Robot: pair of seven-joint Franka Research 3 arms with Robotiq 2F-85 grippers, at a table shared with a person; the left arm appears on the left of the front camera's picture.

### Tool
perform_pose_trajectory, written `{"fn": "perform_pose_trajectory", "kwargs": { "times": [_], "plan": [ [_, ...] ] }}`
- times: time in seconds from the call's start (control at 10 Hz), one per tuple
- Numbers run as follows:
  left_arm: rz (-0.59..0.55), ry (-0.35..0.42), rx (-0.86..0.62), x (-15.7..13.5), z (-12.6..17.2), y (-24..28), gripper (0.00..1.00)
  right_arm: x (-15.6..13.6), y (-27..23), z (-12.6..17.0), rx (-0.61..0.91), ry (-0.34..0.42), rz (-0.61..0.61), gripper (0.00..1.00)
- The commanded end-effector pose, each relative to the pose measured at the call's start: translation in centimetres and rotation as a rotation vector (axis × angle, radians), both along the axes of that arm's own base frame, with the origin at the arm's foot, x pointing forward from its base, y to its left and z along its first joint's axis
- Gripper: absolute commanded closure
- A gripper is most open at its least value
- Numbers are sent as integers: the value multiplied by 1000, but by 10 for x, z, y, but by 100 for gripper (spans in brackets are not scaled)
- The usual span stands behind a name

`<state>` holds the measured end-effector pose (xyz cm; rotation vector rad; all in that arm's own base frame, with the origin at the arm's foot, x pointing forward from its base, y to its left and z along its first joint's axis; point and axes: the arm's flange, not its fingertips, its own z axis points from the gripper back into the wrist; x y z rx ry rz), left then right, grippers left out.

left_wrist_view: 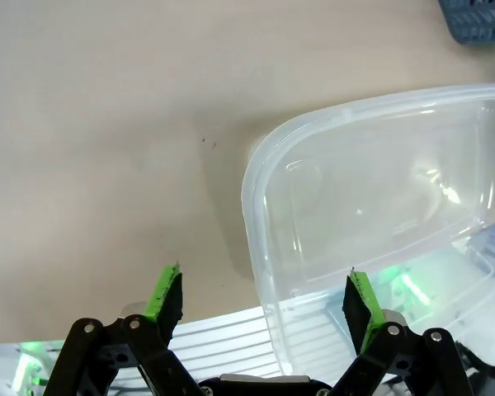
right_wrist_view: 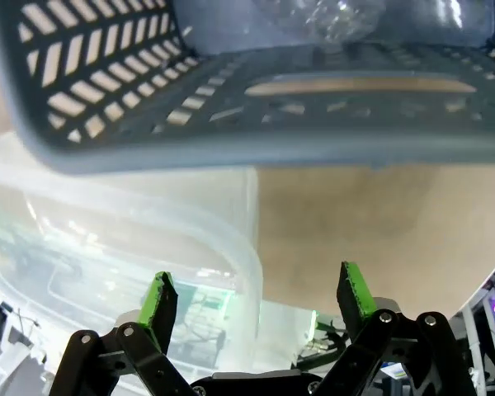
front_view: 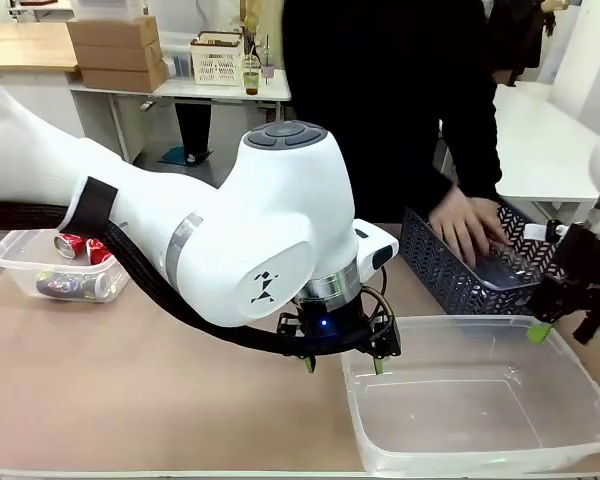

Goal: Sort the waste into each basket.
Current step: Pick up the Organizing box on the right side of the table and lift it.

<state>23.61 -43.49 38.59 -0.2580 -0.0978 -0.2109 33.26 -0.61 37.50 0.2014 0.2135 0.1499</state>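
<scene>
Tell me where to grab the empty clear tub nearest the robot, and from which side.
Grip the clear tub by its rolled rim, from above, one finger inside the wall and one outside. It looks too wide to span, but its walls are thin and upright. The left hand and right hand stand open astride that rim.
</scene>
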Motion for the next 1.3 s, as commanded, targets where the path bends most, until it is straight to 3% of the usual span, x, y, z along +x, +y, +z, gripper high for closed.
{"fn": "perform_pose_trajectory", "kwargs": {
  "times": [0.0,0.1,0.2,0.3,0.5,0.6,0.7,1.2],
  "plan": [
    [-52,11,24,8,-1,0,30,-135,22,-90,-22,-25,-25,22],
    [-57,31,28,9,-1,0,58,-139,23,-88,-29,-11,-21,55],
    [-59,28,24,11,0,-1,88,-145,27,-87,-33,10,-15,77],
    [-57,30,16,13,-1,0,100,-150,30,-87,-38,32,8,100],
    [-54,40,19,15,-2,-1,100,-156,26,-85,-30,70,15,100],
    [-56,45,21,16,-2,0,95,-157,22,-83,-28,72,-7,93],
    [-66,46,20,16,-3,-1,100,-157,19,-79,-32,60,-23,100],
    [-37,16,49,10,10,9,100,-147,12,-51,-36,45,-88,100]
  ]
}}
